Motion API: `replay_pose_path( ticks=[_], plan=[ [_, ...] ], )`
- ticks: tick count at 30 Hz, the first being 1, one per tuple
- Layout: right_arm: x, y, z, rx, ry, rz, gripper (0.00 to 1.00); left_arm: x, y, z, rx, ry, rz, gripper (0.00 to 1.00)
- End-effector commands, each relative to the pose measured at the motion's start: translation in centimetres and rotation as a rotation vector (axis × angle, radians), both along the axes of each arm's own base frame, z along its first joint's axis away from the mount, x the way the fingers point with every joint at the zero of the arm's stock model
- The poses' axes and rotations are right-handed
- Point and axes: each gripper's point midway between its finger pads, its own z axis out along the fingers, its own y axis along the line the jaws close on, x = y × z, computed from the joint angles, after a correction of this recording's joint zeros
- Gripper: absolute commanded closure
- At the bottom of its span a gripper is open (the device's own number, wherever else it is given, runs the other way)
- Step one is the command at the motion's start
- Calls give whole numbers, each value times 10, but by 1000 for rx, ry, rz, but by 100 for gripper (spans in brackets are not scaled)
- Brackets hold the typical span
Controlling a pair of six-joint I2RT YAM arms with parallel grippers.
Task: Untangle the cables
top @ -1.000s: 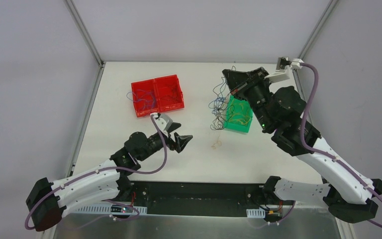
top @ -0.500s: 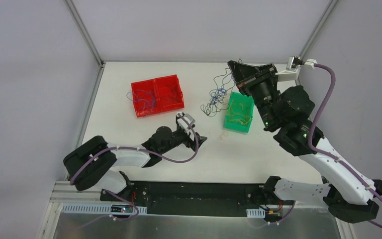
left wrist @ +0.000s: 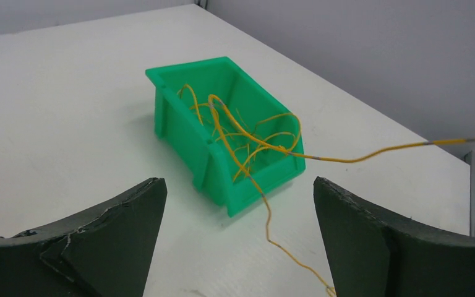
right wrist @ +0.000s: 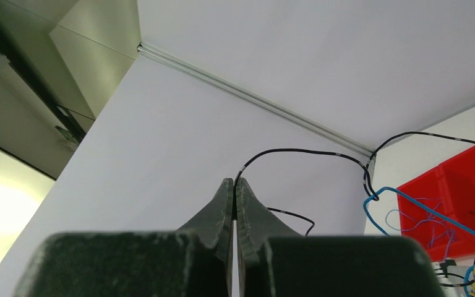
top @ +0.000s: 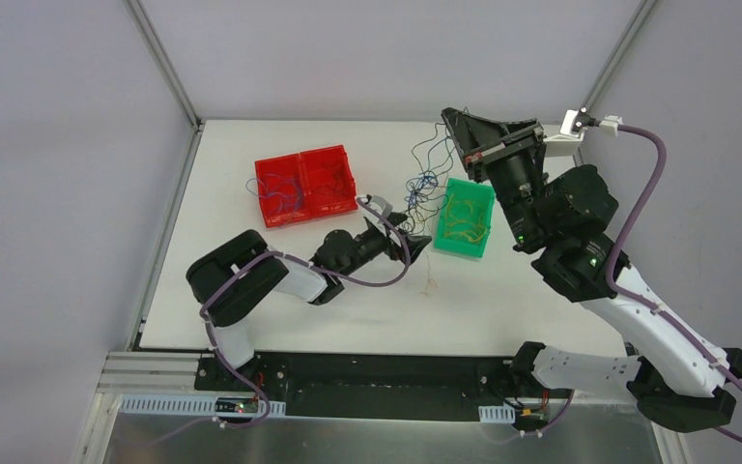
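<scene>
The cables hang as a thin blue, black and yellow tangle [top: 423, 186] from my right gripper [top: 447, 114], which is raised over the far side of the table. In the right wrist view that gripper [right wrist: 234, 182] is shut on a black cable [right wrist: 309, 151], and a blue cable [right wrist: 420, 207] hooks onto it lower down. My left gripper [top: 412, 232] is held low over the table just left of the green bin [top: 484, 206]. Its jaws [left wrist: 238, 185] stand wide open with nothing between them. Yellow cables [left wrist: 247, 133] fill the green bin [left wrist: 179, 117], and one yellow strand [left wrist: 284, 247] of the hanging tangle passes in front of it.
A red two-part bin [top: 307, 184] with thin wires in it stands at the back left, also seen in the right wrist view [right wrist: 451, 204]. The end of a yellow wire [top: 429, 282] hangs from the tangle in front of the green bin. Grey walls enclose the table.
My left arm has reached right across the table to the green bin and its jaws have opened wider. My right gripper has risen slightly, carrying the tangle up with it.
</scene>
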Motion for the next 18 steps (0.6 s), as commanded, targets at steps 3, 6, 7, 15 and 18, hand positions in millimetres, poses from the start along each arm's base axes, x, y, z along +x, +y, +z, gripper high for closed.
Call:
replay_pose_path(
  ticks=[3, 6, 7, 15, 18],
  plan=[
    [-14, -9, 44, 168, -52, 54, 100, 26, -24, 42, -163, -54, 23, 12],
    [-14, -12, 44, 178, -49, 43, 100, 29, -43, 46, -200, -36, -35, 16],
    [-15, -15, 45, 182, -50, 38, 100, 31, -47, 48, -213, -29, -45, 22],
    [-22, -35, 49, 206, -61, 4, 100, 21, -58, 60, -250, -18, -124, 19],
    [-24, -38, 50, 210, -63, 3, 100, 17, -57, 53, -231, -14, -126, 28]
  ],
)
